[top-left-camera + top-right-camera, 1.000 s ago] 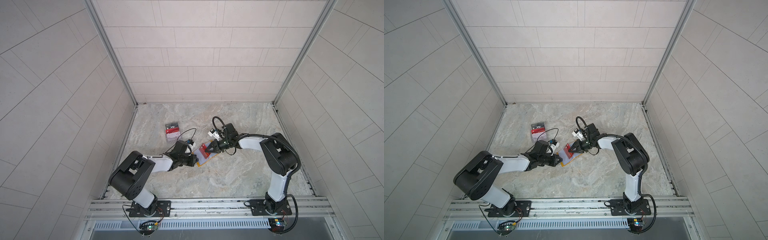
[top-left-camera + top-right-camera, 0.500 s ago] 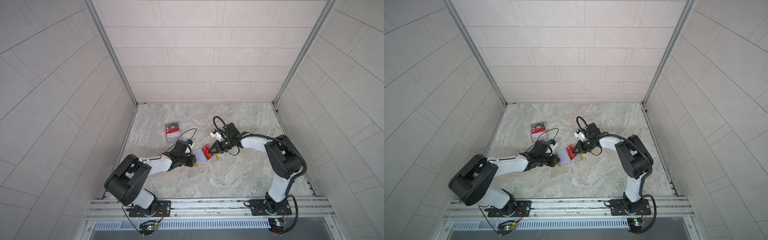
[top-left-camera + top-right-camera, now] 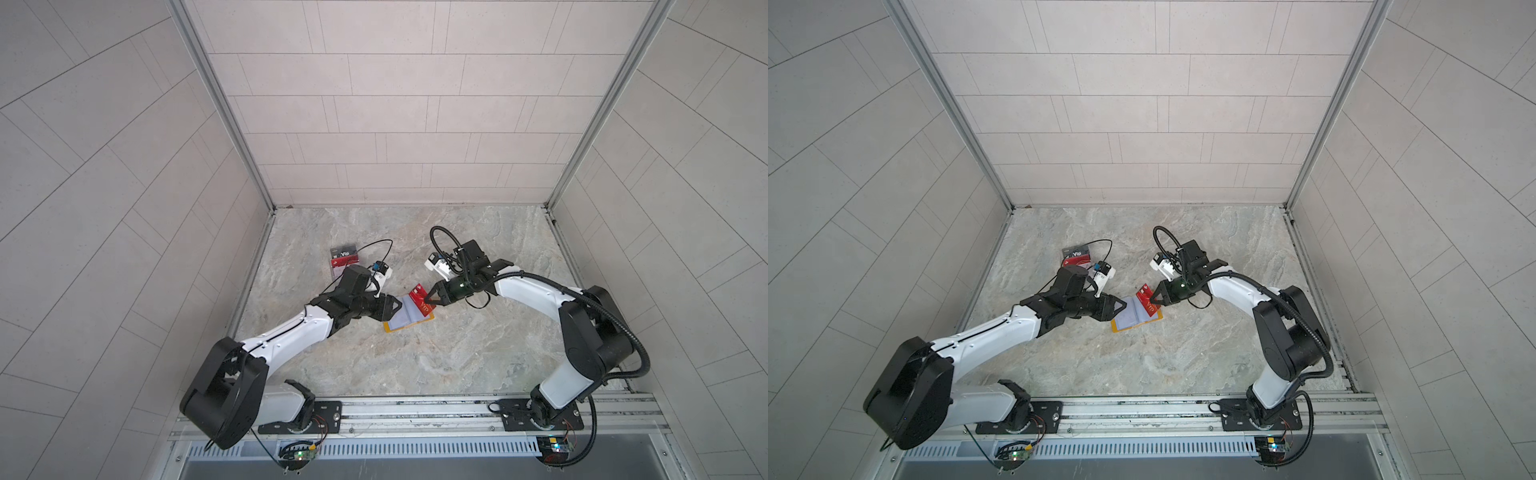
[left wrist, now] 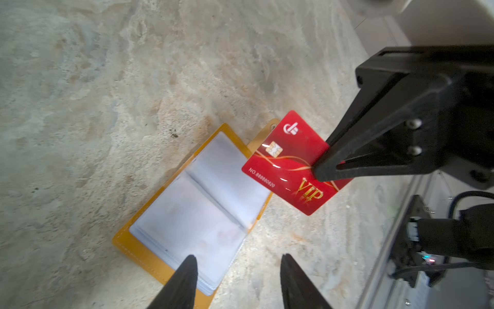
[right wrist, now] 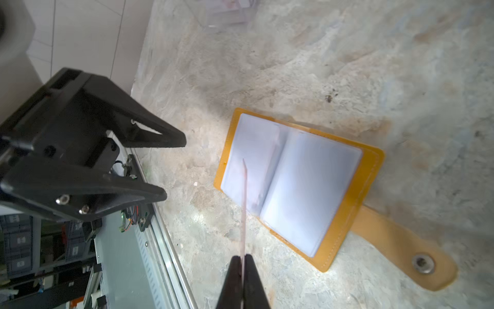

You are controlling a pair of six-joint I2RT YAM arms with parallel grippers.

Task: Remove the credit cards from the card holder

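Note:
The mustard-yellow card holder (image 3: 390,328) (image 3: 1119,326) (image 4: 125,243) (image 5: 371,171) lies open and flat on the stone floor, its bluish clear sleeves facing up. My right gripper (image 3: 428,299) (image 3: 1153,297) (image 5: 242,258) is shut on a red credit card (image 3: 417,294) (image 3: 1145,296) (image 4: 286,160) lettered "VIP". It holds the card tilted just above the holder's right page. That card shows edge-on in the right wrist view. My left gripper (image 3: 398,308) (image 3: 1122,306) (image 4: 236,258) (image 5: 175,167) is open at the holder's left edge, gripping nothing.
A clear tiered stand (image 3: 344,266) (image 3: 1076,262) at the back left shows a dark grey "Vip" card (image 3: 345,252) and a red one. The holder's snap tab (image 5: 401,246) sticks out on the floor. Metal rails run along the floor's edges.
My left gripper has opened and let go of the card holder, which now lies flat. My right gripper has shut on the red card and drawn it clear of the sleeves.

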